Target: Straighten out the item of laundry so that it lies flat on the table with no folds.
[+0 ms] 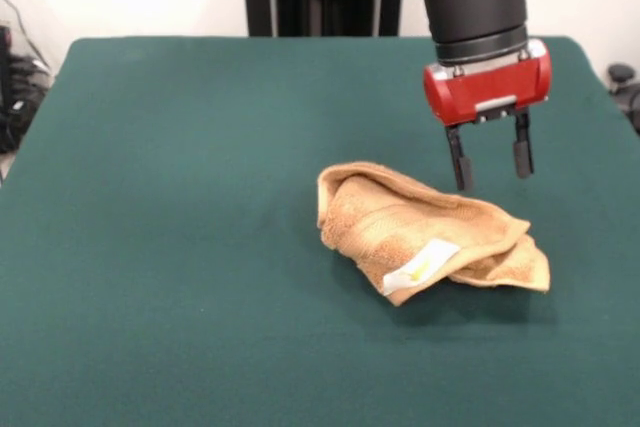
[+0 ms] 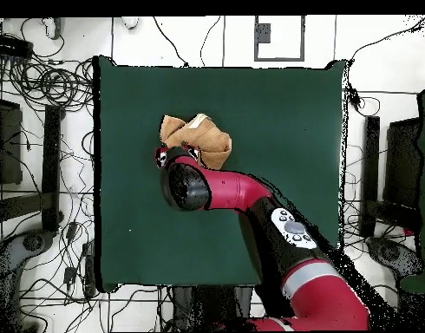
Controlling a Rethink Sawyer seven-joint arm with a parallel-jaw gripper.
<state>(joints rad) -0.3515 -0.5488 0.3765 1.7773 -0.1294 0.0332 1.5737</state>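
Note:
The item of laundry (image 1: 425, 232) is a tan terry towel lying crumpled and folded over itself on the green table (image 1: 180, 227), right of centre in the front view, with a white-yellow tag showing on its near side. My gripper (image 1: 490, 162) hangs open just above the towel's far right part, nothing between its fingers (image 1: 460, 162). In the overhead view the towel (image 2: 199, 134) lies in the upper middle of the table (image 2: 277, 113), and the arm's wrist covers the gripper and the towel's lower edge.
The red and black arm (image 2: 251, 195) reaches across the table from the bottom right in the overhead view. Cables and equipment stands (image 2: 42, 130) surround the table on the floor.

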